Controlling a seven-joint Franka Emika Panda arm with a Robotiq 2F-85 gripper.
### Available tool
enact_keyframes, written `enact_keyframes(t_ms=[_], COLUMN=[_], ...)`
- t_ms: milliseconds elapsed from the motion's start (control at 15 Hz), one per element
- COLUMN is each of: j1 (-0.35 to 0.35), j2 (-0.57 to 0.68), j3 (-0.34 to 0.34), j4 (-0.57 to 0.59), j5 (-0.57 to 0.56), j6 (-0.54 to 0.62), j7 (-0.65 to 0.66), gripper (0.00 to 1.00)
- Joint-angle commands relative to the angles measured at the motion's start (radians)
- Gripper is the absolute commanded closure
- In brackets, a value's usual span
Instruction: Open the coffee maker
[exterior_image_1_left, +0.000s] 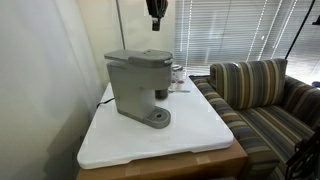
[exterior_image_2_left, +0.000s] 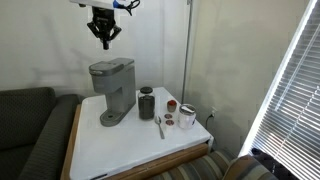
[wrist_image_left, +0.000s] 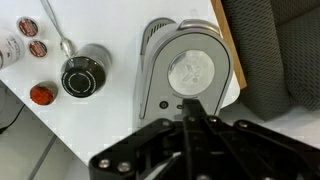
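Note:
The grey coffee maker (exterior_image_1_left: 138, 85) stands on the white table top, its flat lid down; it shows in both exterior views (exterior_image_2_left: 112, 88). From above in the wrist view (wrist_image_left: 190, 65) its round lid disc faces up. My gripper (exterior_image_1_left: 156, 22) hangs high above the machine's head, well clear of it (exterior_image_2_left: 104, 42). In the wrist view its fingers (wrist_image_left: 193, 100) meet at a point over the lid's rear edge. It is shut and holds nothing.
A lidded glass jar with dark contents stands beside the machine, with a spoon (exterior_image_2_left: 160, 126), small pods (exterior_image_2_left: 170, 105) and a white tub (exterior_image_2_left: 187, 117) further along. A striped couch (exterior_image_1_left: 265, 95) borders the table (exterior_image_1_left: 160, 135). A wall is behind the machine.

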Motion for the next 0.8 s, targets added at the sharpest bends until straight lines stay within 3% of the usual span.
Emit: enact_keyframes(t_ms=[0,733], j1=[-0.004,0.010], j2=[0.007,0.030], j3=[0.012,0.003], j4=[0.000,-0.072], j5=[-0.005,0.009], j6=[-0.003,0.085], j7=[0.013,0.151], gripper=[1.00,1.00])
